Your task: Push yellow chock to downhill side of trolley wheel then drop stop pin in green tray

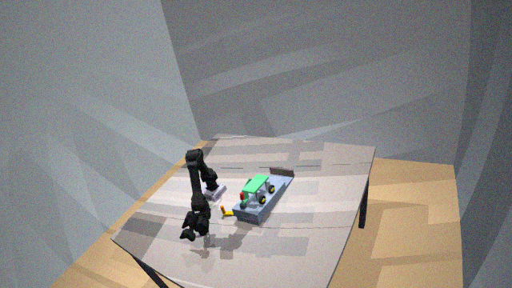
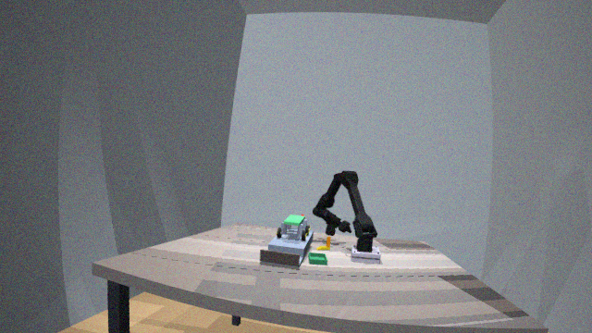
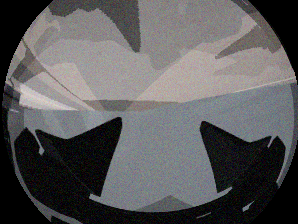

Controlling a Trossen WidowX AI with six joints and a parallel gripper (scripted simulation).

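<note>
Jaws wide, nothing held | gripper (image 1: 187, 235) (image 2: 338, 229) (image 3: 161, 125) aloft, apart from everything, likely pre-reach | yellow chock (image 1: 228, 213) (image 2: 324, 248) on table beside ramp (image 1: 247, 216) (image 2: 284, 245), unplaced | trolley (image 1: 256, 184) (image 2: 294, 220) on ramp, presumably pin-held: red head (image 1: 242, 196) (image 2: 302, 215) uphill

- Walls (image 1: 320, 80) (image 2: 361, 116): grey to blue-grey, marked with broad, paler and darker streaks; corner joints visible in the top view.
- Upper band (image 2: 370, 18): a darker grey surface meets the far wall along its top edge in the exterior view.
- Floor (image 1: 416, 208) (image 2: 139, 314): light tan, wood-like in colour, patterned with paler and darker patches.
- Table (image 1: 280, 256) (image 2: 370, 296): top finished in beige, grey and brown blocks and strips, with thin dark broken lines across it.
- Table legs (image 1: 363, 204) (image 2: 118, 305): dark, straight.
- Light: uneven on the tabletop, with soft-edged shadows noted; left wall paler than the far wall in the top view.
</note>
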